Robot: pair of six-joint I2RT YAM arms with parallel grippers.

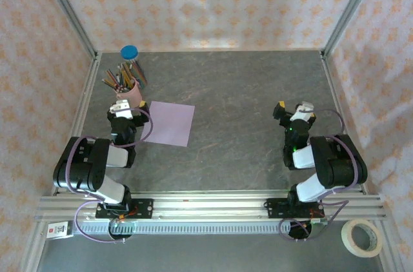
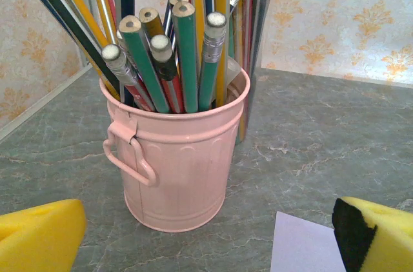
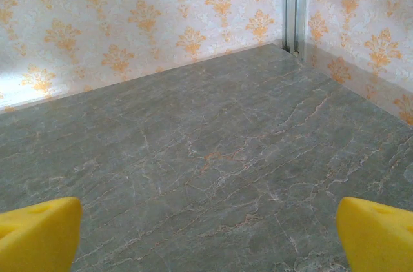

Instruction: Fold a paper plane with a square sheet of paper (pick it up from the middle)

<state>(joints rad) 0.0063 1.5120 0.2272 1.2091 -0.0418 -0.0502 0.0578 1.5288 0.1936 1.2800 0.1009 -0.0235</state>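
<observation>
left gripper (image 1: 124, 112): spread wide, empty.
right gripper (image 1: 293, 114): spread wide, empty, well apart from paper (image 1: 169, 124).
paper: flat, unfolded, just right of left gripper, beside cup (image 1: 129, 93).
step: pinch paper's middle; avoid cup.

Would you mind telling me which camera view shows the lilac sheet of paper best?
The top external view: nearly the whole square sheet of paper lies flat and unfolded there. The left wrist view catches just one corner of it, at the bottom edge.

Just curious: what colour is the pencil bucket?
Pale pink; the bucket shows best in left wrist view.
</observation>
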